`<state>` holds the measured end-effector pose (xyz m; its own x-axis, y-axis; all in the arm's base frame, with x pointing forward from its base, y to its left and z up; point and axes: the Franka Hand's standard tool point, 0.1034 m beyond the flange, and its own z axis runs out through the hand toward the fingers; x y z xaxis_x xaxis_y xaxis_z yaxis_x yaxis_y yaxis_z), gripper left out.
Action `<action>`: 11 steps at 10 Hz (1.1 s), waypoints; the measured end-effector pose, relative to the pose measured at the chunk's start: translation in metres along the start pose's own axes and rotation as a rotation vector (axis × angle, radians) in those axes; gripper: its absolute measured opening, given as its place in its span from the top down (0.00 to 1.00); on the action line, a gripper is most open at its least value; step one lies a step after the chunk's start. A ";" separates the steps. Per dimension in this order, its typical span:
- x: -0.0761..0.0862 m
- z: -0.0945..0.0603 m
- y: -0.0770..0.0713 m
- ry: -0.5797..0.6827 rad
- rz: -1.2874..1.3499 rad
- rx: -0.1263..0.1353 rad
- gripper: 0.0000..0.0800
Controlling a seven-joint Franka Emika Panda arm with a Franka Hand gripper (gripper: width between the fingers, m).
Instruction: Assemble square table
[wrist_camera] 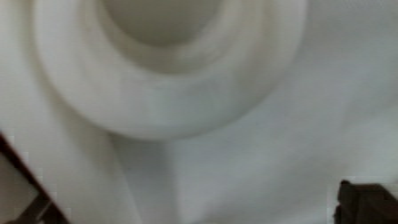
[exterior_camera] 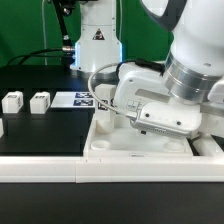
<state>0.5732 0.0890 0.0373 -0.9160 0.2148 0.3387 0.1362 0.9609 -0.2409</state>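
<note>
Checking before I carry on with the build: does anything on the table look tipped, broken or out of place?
Nothing stands out. Two legs sit side by side, apart, on the black table. The square tabletop lies flat, though the arm hides much of it.

White slab flat, legs apart

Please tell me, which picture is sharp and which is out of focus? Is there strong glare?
Exterior view: sharp enough and evenly lit, no strong glare; the small white legs and the square slab stand out on the black table. Wrist view: far too close and out of focus; only soft white curves fill it, with dark patches at two corners.
</note>
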 end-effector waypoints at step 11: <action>0.021 -0.054 -0.122 -0.097 0.623 -0.004 0.19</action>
<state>0.5578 -0.0142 0.1227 -0.6943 0.7178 0.0515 0.6566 0.6611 -0.3631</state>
